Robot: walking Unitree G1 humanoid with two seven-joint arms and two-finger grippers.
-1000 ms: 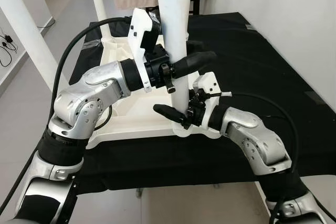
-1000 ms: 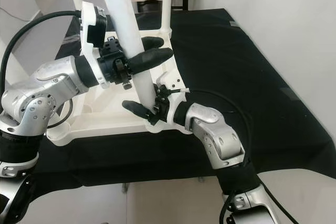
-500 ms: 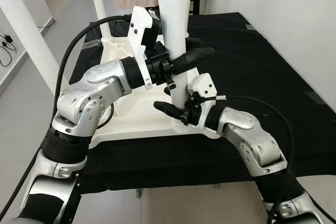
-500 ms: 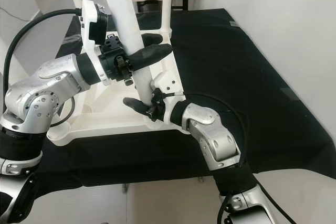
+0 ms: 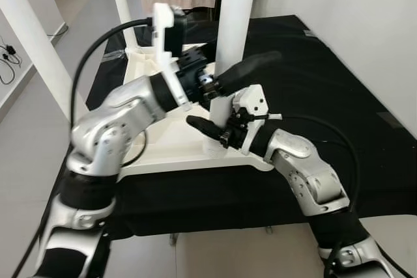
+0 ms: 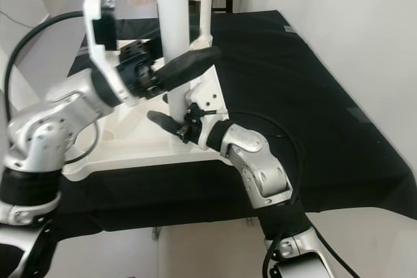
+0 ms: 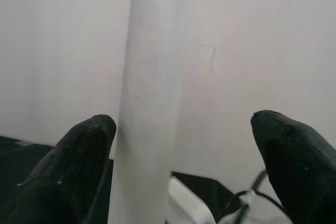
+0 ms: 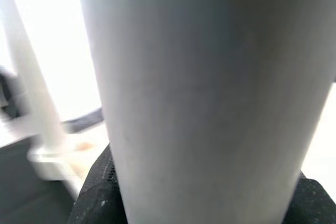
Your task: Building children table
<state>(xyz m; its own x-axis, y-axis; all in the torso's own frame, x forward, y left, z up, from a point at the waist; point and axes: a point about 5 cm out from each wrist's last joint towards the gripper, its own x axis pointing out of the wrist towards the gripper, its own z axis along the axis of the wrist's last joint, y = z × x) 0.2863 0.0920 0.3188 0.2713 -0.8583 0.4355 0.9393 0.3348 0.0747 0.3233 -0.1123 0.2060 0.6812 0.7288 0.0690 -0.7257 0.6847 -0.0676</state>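
Leg is held up off the tabletop corner — right end effector clamps its base, left end effector open around it — steadying for fastening.

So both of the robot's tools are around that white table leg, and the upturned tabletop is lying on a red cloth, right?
Not quite. The cloth is black, not red, as the left eye view shows. The rest holds: the left tool and the right tool are both around the white table leg, and the upturned tabletop lies on that cloth.
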